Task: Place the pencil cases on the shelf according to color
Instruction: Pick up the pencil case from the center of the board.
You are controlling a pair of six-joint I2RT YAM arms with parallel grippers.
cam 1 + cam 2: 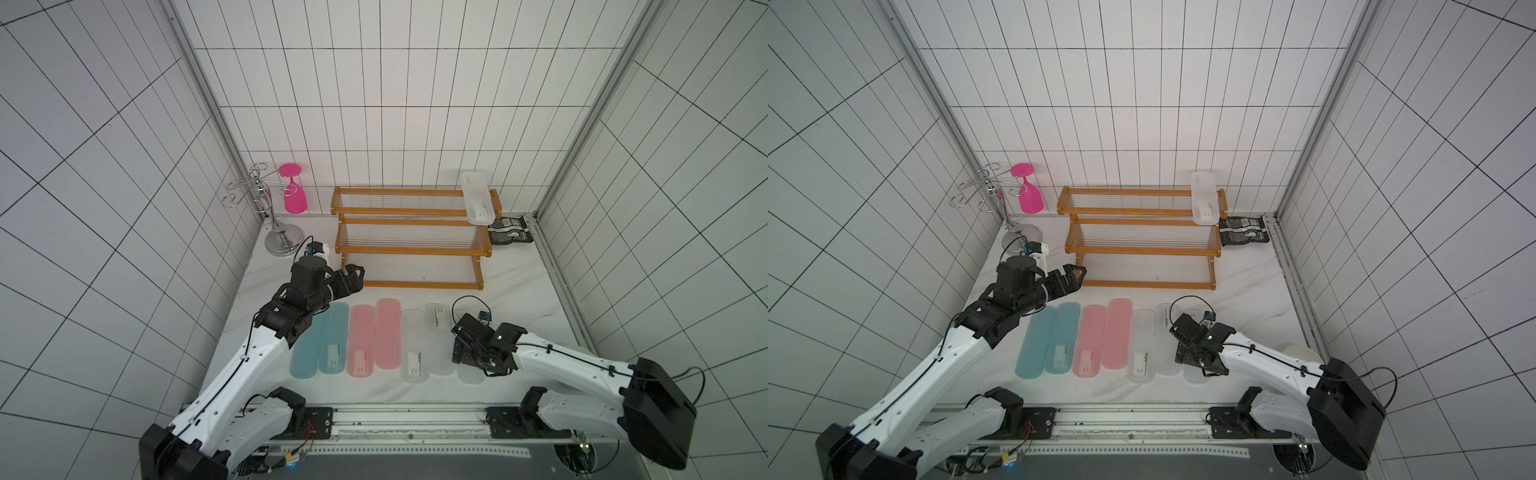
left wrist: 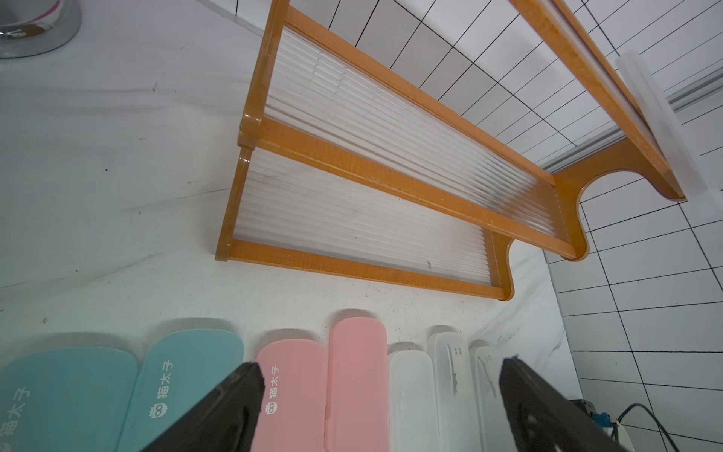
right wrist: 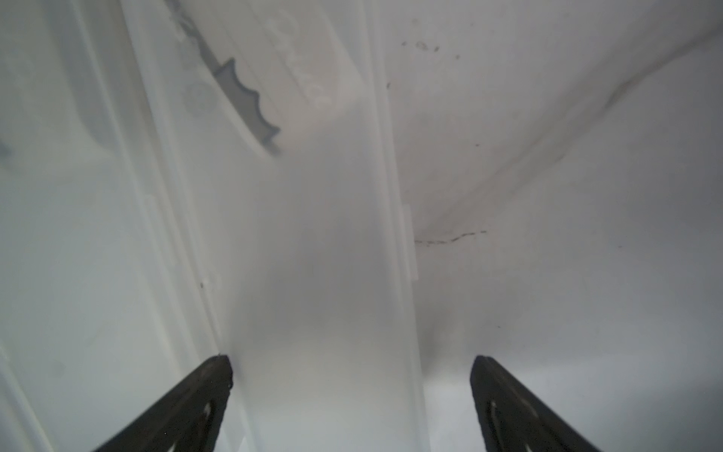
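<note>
**Left fingers** (image 2: 234, 399): spread wide and empty. They hang just off the near left corner of the shelf (image 1: 409, 249), above the counter (image 1: 519, 282), with no case between them.

**Row on the counter:** seven cases lie flat, side by side, in front of the shelf, each with its long axis pointing toward it.
- The teal pair (image 1: 334, 332) lies opposite the shelf's left end.
- The pink pair (image 1: 388, 332) comes next.
- Two clear cases (image 1: 415, 340) follow.
- The last clear case (image 3: 313, 254) closes the row, opposite the shelf's right half.

**Right fingers** (image 3: 195, 391): spread wide and low over that last clear case. One tip sits in the seam with its neighbour and the other stands on the open counter side, so the jaws cross its narrow width, square to the long axis. Nothing is gripped. I cannot confirm contact with the case walls.

**White case** (image 1: 478, 199): rests on the shelf's top tier at the right end, laid front to back, with its near end overhanging the rail.

**Assessment:** the right arm is the nearer one, and it appears set to close across the case's width. The outer tip has the greater gap to close.
</note>
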